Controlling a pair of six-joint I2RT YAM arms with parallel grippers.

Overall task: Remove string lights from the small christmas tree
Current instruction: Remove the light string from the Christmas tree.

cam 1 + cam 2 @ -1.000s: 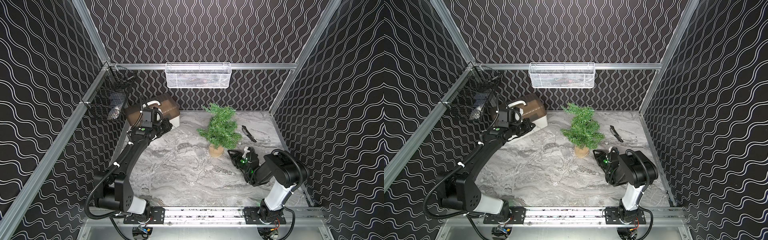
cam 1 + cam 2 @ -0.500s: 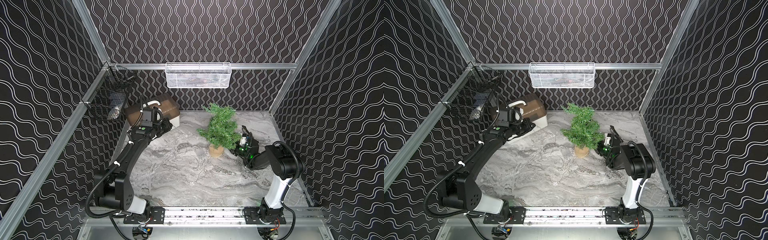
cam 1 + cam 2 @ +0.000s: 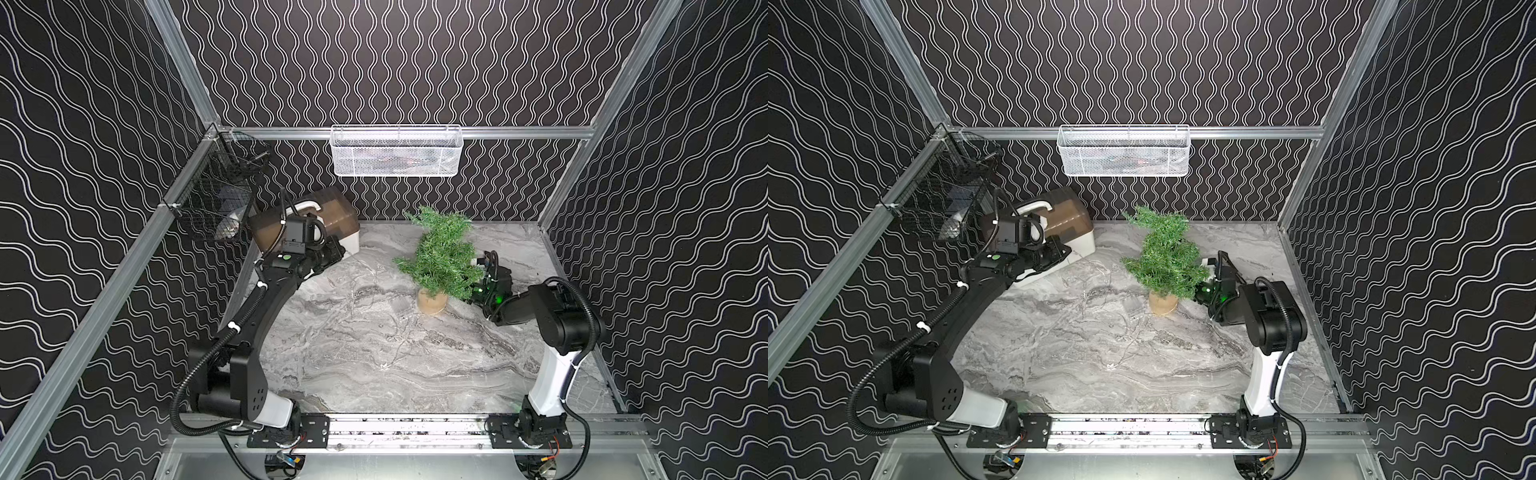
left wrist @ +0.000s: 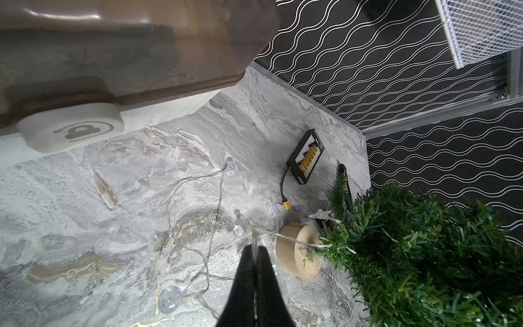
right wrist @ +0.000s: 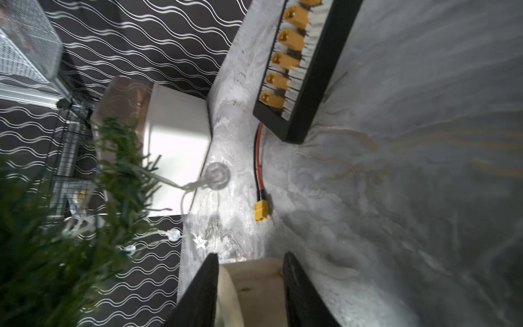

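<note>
**Figure.** The small christmas tree (image 3: 442, 257), a bushy green artificial pine on a tan wooden base, stands on the grey marble table (image 3: 353, 374). The right gripper (image 5: 250, 256), jaws partly apart, is near that base. The left gripper (image 4: 256, 249), well apart from the tree, pinches the string lights (image 4: 169, 300). Their thin silvery wire and clear bulbs trail from the tree's branches across the table.

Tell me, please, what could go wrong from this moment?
1. The string lights run from the shut left end effector into the branches; pulling may snag them.
2. The right end effector has no hold on the small christmas tree; a hard pull might tip it.
</note>
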